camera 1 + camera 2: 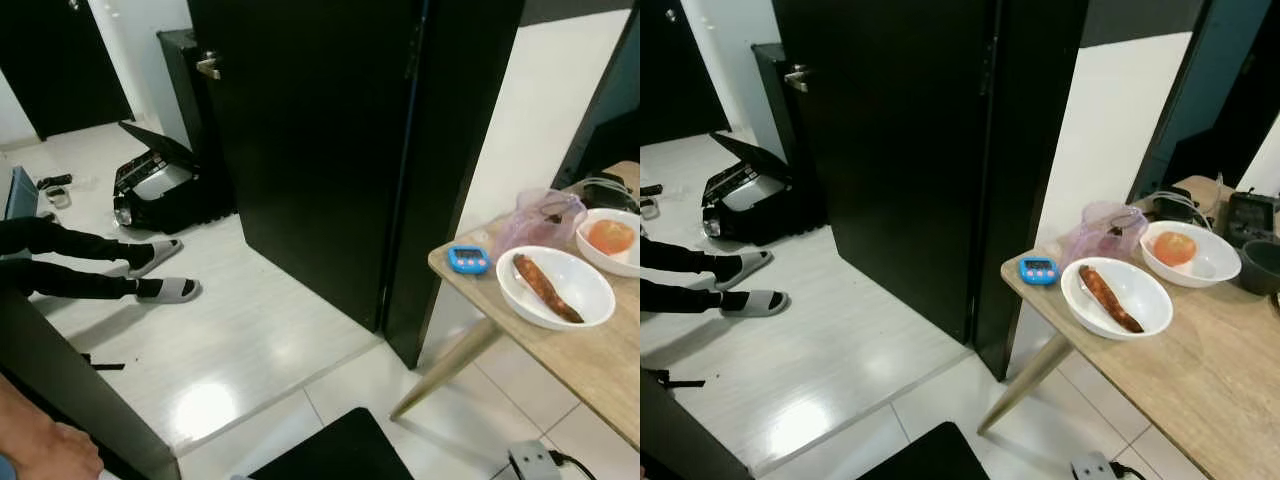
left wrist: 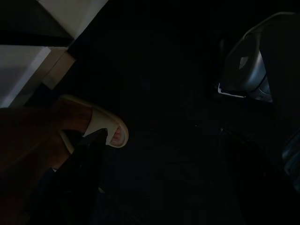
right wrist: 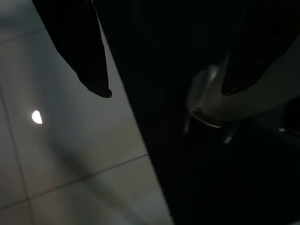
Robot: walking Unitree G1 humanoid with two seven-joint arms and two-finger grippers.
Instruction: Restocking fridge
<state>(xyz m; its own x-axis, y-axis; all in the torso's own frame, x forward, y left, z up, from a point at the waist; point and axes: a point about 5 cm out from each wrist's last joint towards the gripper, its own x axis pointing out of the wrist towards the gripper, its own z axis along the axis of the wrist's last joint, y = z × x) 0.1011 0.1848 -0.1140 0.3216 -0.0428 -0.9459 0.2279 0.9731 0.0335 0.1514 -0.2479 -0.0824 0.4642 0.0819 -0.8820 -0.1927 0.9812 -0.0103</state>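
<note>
1. Food for restocking sits on the wooden bench (image 1: pixel 1200 380) at the robot's right: a white bowl (image 1: pixel 1117 296) holding a long brown sausage-like piece (image 1: pixel 1110 298), near the bench's front corner.
2. Second white bowl (image 1: pixel 1192 252) with a reddish round fruit (image 1: pixel 1174 247), likely a tomato, farther along the bench, beside the first. A crumpled plastic bag (image 1: pixel 1102 230) lies behind them; a small blue timer (image 1: pixel 1038 269) sits at the very corner.
3. Tall black door (image 1: pixel 310 140), standing ahead with a metal handle (image 1: pixel 208 66) at its left edge. Cannot tell whether this is the fridge.
4. Person seated on the floor at the left; legs in black trousers (image 1: pixel 50 260), pale slippers (image 1: pixel 160 272). An open black case (image 1: pixel 155 185) lies beyond.
5. Right gripper (image 3: pixel 164 91) hangs over pale floor tiles, fingers spread wide, nothing between them.
6. Left gripper hangs idle in shade, a slippered foot (image 2: pixel 101 131) in its wrist view; finger state cannot be told.
7. Step in hand, by my reading: the start, nothing picked up, robot surveying between bench and door.
8. Next move likely calls for turning right toward the bench, raising an arm and closing on a bowl rim or the food itself, keeping clear of the person's feet.
</note>
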